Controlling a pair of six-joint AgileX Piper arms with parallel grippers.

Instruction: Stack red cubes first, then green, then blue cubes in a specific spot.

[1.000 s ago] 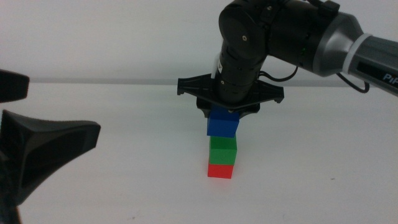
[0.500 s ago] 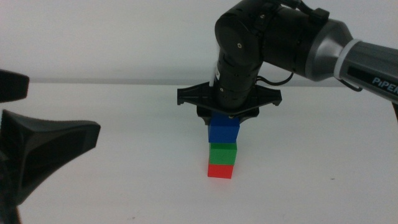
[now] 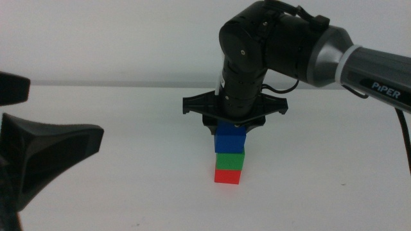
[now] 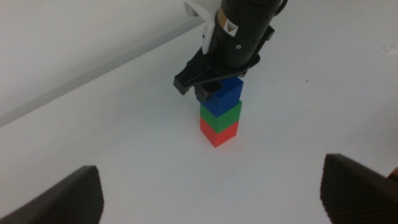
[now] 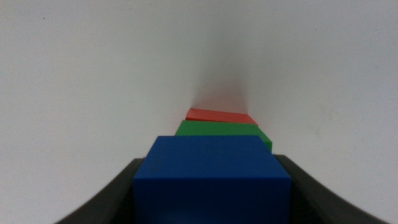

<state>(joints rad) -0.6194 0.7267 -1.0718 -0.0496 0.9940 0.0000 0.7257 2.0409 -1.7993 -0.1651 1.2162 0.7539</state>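
The red cube (image 3: 228, 176) sits on the white table with the green cube (image 3: 230, 160) on top of it. The blue cube (image 3: 230, 140) rests on the green one, squarely in line. My right gripper (image 3: 231, 130) comes straight down from above and is shut on the blue cube. The left wrist view shows the same stack: red cube (image 4: 219, 132), green cube (image 4: 222, 116), blue cube (image 4: 226, 98). The right wrist view shows the blue cube (image 5: 211, 180) between the dark fingers (image 5: 115, 199). My left gripper (image 3: 45, 151) waits open at the left edge.
The white tabletop (image 3: 321, 186) around the stack is bare, and a white wall (image 3: 115, 45) stands behind it. The right arm (image 3: 321, 51) reaches in from the right above the stack.
My right gripper has come down with the blue cube, closing the gap above the green cube until the two meet. The left arm has not moved.
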